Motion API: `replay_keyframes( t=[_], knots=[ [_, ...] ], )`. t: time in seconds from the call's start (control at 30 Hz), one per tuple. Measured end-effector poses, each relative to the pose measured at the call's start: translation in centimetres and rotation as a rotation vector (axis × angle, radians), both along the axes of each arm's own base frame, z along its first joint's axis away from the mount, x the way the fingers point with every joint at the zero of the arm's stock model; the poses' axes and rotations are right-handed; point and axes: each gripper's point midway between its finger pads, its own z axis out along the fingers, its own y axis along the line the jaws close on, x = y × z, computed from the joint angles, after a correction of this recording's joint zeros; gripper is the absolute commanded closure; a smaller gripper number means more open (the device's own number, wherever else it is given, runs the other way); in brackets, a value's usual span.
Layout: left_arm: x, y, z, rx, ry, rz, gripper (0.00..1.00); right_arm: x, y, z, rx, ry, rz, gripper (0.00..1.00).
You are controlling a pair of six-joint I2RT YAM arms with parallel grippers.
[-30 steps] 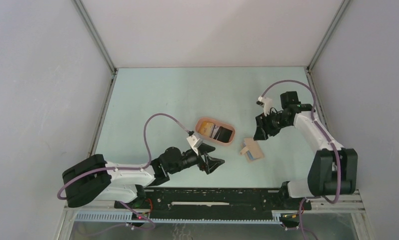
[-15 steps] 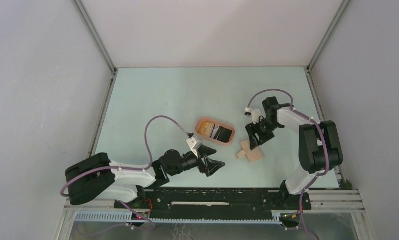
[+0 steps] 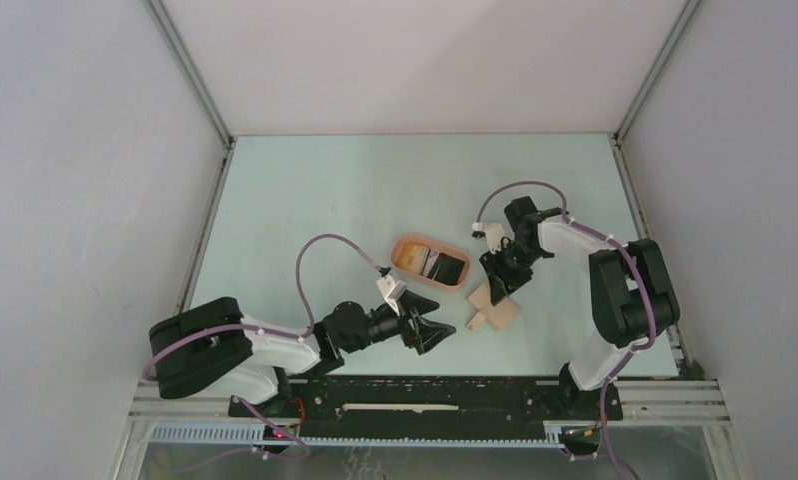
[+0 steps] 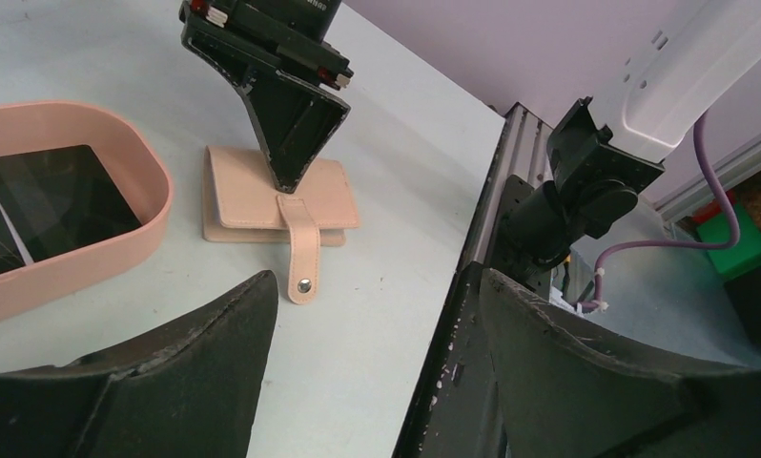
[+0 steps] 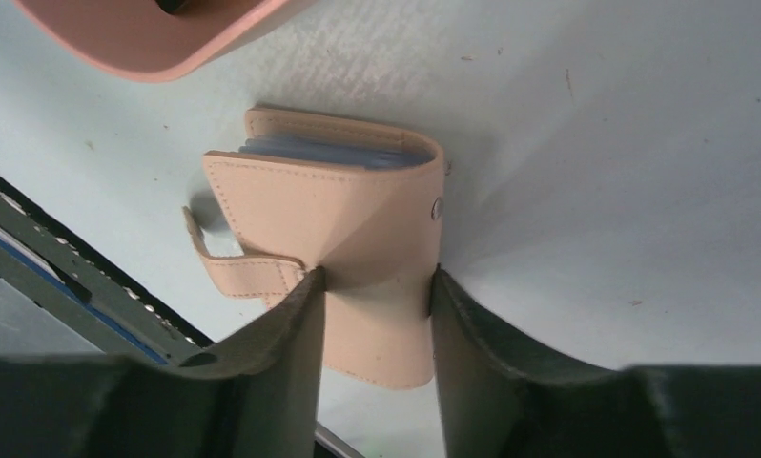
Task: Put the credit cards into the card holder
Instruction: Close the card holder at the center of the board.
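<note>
The holder (image 3: 495,312) lies flat directly under the right claw (image 3: 497,280), whose slightly parted tips press its cover, strap pointing toward the wide-spread, empty left claw (image 3: 437,333).

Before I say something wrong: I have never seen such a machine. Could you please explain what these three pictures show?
This is a robot with two arms bolted at the near edge of a pale table. Each arm ends in a two-finger claw. One picture looks down from above. The other two come from small cameras on the wrists, so each shows its own fingers at the bottom.

On the table stands a peach oval tray holding cards. A yellow-orange card and a black card show clearly. Beside the tray lies the tan card holder, closed, with its strap undone.

The right claw rests its fingertips on the holder's cover. I cannot tell whether it pinches the cover. The left claw is open and holds nothing.
</note>
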Motion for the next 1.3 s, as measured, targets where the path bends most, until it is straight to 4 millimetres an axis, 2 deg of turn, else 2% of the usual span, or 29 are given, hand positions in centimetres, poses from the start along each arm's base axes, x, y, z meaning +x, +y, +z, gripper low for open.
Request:
replay_keyframes(
  t=[0.1, 0.27, 0.43, 0.6, 0.77, 0.97, 1.2, 1.3],
  knots=[
    [0.0, -0.2, 0.0, -0.016, 0.016, 0.000, 0.19, -0.1, 0.3, 0.2, 0.013, 0.005, 0.009, 0.66],
    [0.2, -0.2, -1.1, -0.036, 0.092, 0.030, 0.20, -0.6, 1.1, 0.5, 0.049, 0.011, 0.042, 0.65],
    [0.9, 0.4, -3.4, -0.042, 0.229, 0.114, 0.21, -0.9, 1.7, 1.0, 0.081, -0.007, 0.085, 0.43],
    [1.3, 0.6, -5.9, -0.033, 0.348, 0.178, 0.30, -1.3, 2.2, 1.2, 0.113, -0.001, 0.104, 0.36],
    [1.7, 0.4, -8.3, -0.008, 0.451, 0.231, 0.31, -1.6, 2.4, 1.3, 0.138, 0.018, 0.094, 0.37],
    [2.7, -0.9, -8.6, -0.013, 0.529, 0.285, 0.26, -2.0, 2.6, 0.8, 0.137, 0.052, 0.089, 0.43],
    [3.9, -2.4, -9.2, 0.008, 0.624, 0.354, 0.28, -2.5, 3.1, 0.4, 0.135, 0.081, 0.095, 0.52],
    [4.1, -2.5, -10.2, 0.026, 0.666, 0.386, 0.29, -2.6, 3.1, 0.1, 0.134, 0.098, 0.090, 0.55]
  ],
)
